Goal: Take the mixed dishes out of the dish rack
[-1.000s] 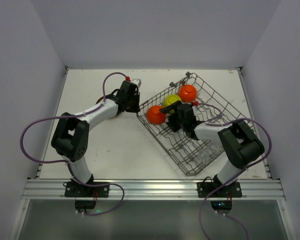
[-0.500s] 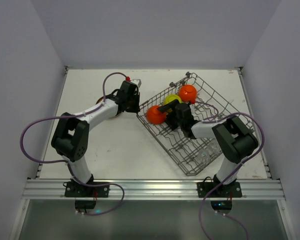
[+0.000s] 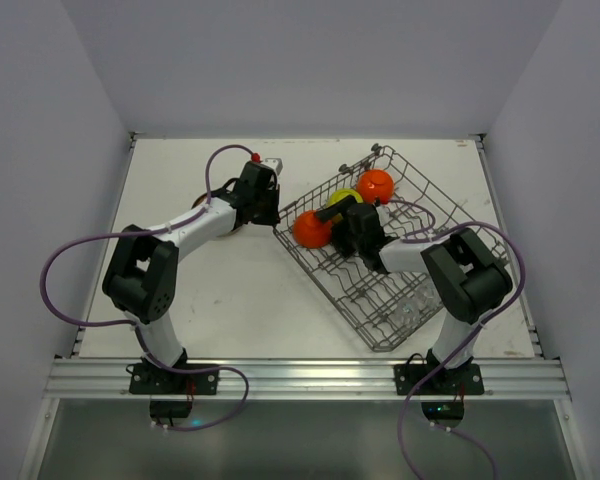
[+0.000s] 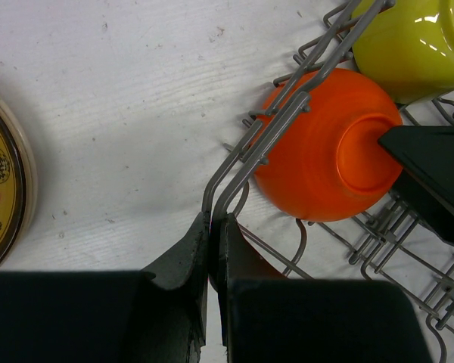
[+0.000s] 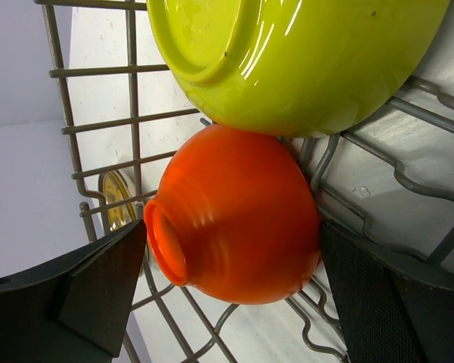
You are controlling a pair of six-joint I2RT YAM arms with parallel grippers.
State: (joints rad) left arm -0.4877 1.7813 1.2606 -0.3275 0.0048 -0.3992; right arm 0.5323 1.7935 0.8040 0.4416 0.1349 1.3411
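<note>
The right claw [image 5: 231,234] stands spread wide around the nearer orange bowl [image 5: 234,219]. One finger sits beside its foot ring at lower left and the other at the opposite side, lower right. I cannot tell whether either touches it.

That bowl lies on its side in the dish rack [image 4: 287,110], mid-frame in the right wrist view, just under the yellow-green bowl [image 5: 303,60].

The left claw [image 4: 214,227] is pinched tight on the rack's wire rim at the bottom centre of its view, apparently steadying the basket. A patterned plate [image 4: 0,181] lies on the table [image 4: 136,91] at the left edge.

The bowl looks light, rigid and very glossy. I'd expect it to squirt out of a pinch on its rounded belly and to chip if dropped. The flat foot offers the steadier face, so I'd press there against the far side, then lift clear of the tines.
</note>
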